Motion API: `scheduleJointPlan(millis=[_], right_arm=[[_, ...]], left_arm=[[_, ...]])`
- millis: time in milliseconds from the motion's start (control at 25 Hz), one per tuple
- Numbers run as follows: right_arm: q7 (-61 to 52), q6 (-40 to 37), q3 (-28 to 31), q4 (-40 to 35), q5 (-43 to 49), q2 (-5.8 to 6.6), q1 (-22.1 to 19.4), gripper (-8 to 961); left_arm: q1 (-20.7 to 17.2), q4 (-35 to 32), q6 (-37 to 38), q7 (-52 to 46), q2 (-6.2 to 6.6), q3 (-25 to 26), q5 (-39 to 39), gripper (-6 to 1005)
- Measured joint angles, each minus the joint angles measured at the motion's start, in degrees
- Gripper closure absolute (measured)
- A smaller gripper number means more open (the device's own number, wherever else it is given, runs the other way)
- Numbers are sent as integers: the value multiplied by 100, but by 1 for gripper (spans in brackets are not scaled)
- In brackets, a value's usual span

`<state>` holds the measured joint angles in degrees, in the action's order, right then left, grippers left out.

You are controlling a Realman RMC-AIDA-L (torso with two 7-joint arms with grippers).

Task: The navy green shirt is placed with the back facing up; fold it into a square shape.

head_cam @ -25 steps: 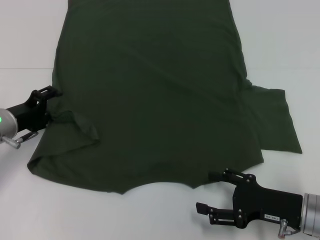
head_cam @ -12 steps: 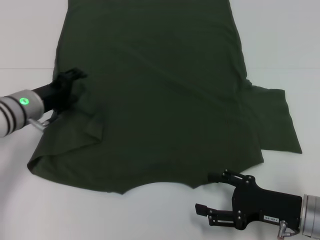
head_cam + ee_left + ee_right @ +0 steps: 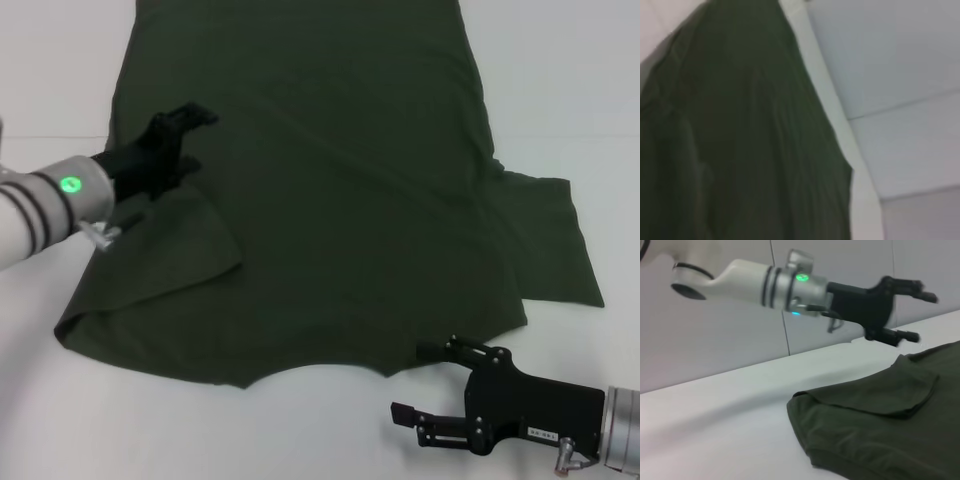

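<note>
The navy green shirt [image 3: 330, 190] lies flat on the white table, with its neck edge towards me. Its left sleeve [image 3: 185, 245] is folded inward onto the body, and the right sleeve [image 3: 550, 240] lies spread out. My left gripper [image 3: 188, 138] hovers open over the shirt's left side, just beyond the folded sleeve, with nothing between its fingers. The right wrist view shows that left gripper [image 3: 907, 310] above the cloth and the folded sleeve [image 3: 890, 395]. My right gripper [image 3: 412, 382] hovers open above the table before the shirt's near edge. The left wrist view shows the shirt [image 3: 740, 150] and the bare table beside it.
The white table [image 3: 60, 400] surrounds the shirt, with bare strips at the left, the right and along the near edge. A pale wall [image 3: 715, 340] stands behind the table in the right wrist view.
My left gripper has moved from the shirt's left edge rightward over the cloth. The left sleeve flap has come inward with it and lies farther across the body. The right gripper has stayed put.
</note>
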<state>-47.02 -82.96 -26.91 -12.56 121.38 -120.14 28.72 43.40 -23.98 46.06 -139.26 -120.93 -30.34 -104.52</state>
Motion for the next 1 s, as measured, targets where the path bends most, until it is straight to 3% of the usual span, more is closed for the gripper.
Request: scheduleJointPlan(millis=[160,320,400,680,1000], right_arm=[[-26,-1,20,-27,-2,7,1,34],[-41,-1,39,-52,-2,13,7,34],[-42,-12,92,-60,-3,21,14,34],[-25,-30,220,-71,-10,28,4,35],[48,-9,297,-71,-10,26,-95,35]], left_arm=[[-479,-191,1271,937,199,12,190,227],[-1049,-235,2647,2646,395,15,563,226],[-1301,-383,3137,3465,429,8,569,226],[-2064,-1115,4448,6803,325,-132,-228,225],[-2241,-1304,4425,7570,118,-142,-1185,223]])
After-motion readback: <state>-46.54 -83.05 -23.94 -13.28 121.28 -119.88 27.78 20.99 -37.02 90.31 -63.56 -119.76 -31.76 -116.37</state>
